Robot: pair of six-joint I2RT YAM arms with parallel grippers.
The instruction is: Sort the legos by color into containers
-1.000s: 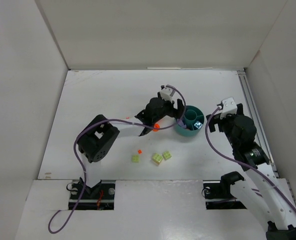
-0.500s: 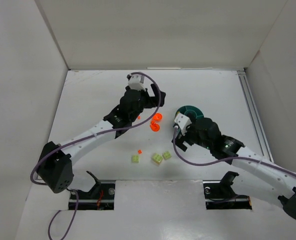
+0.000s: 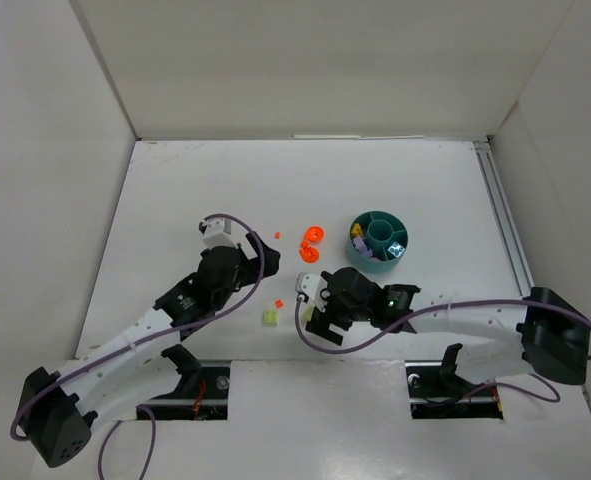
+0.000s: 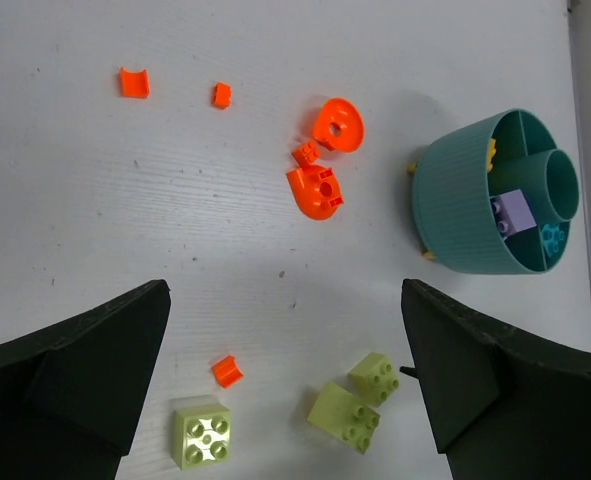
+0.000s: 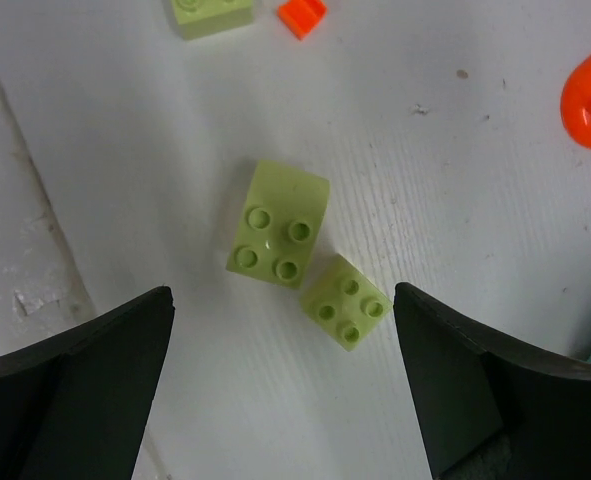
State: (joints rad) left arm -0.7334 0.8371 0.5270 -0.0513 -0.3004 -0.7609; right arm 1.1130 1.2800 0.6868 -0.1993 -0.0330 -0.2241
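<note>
Legos (image 3: 308, 253) are mostly lying loose on the worktop (image 4: 125, 220). Right jaws are hanging wide open and gripping nothing, straight over the green pair (image 5: 280, 235). Both bricks are sitting inside the gap and touching each other. Their line is running diagonally across the gap, not square to the fingers (image 5: 85, 380). Right arm (image 3: 455, 315) is clearly the nearer one for these.

Left jaws are also standing fully open and empty. They're looking down on the orange rounds (image 4: 337, 125), scattered small orange bits (image 4: 133, 82) and a lone green brick (image 4: 207, 438) with an orange bit just beside it.

Dish (image 4: 460, 210) is sitting near the rounds, beyond and to the right of the right jaws. It's holding a purple brick (image 4: 510, 212) in one compartment, a teal piece (image 4: 552, 238) in the next and a yellow bit (image 4: 492, 152) in another. No green is showing inside, as far as I can tell.

My read: closing straight down is risking a grab on both bricks or neither. Wrist is needing a twist to square up on one.
</note>
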